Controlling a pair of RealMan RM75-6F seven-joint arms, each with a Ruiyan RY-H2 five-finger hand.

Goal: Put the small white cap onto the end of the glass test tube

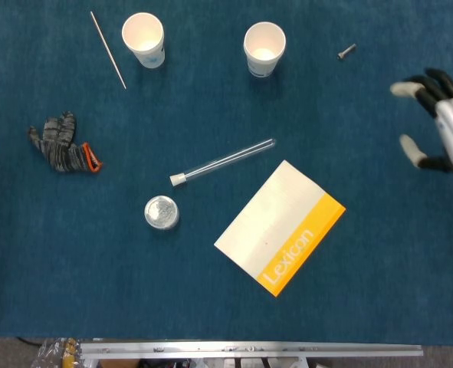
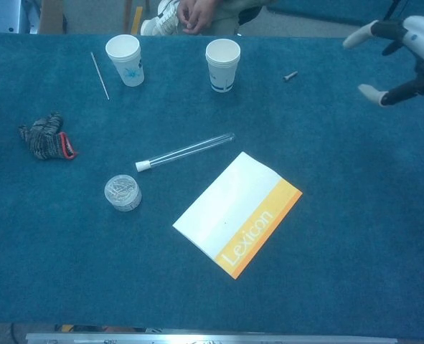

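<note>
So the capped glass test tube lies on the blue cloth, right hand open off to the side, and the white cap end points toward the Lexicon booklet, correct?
Not quite. The small white cap sits on the glass test tube's far end, nearer the round clear plastic tub, as the head view shows. The open right hand is correct.

Table cloth (image 1: 379, 276): deep blue-teal. Test tube (image 1: 228, 161): clear glass, white cap (image 1: 177, 179) on its end. Booklet (image 1: 280, 227): white, with an orange-yellow band carrying white "Lexicon" lettering. Two paper cups (image 1: 143, 39) (image 1: 264, 48): white; the left one has a pale blue print. Glove (image 1: 62, 144): grey-black knit, orange-red trim. Round tub (image 1: 162, 212): clear plastic. Rod (image 1: 107, 49): light grey. Right hand (image 1: 441, 126): grey, black fingers, pale tips.
</note>
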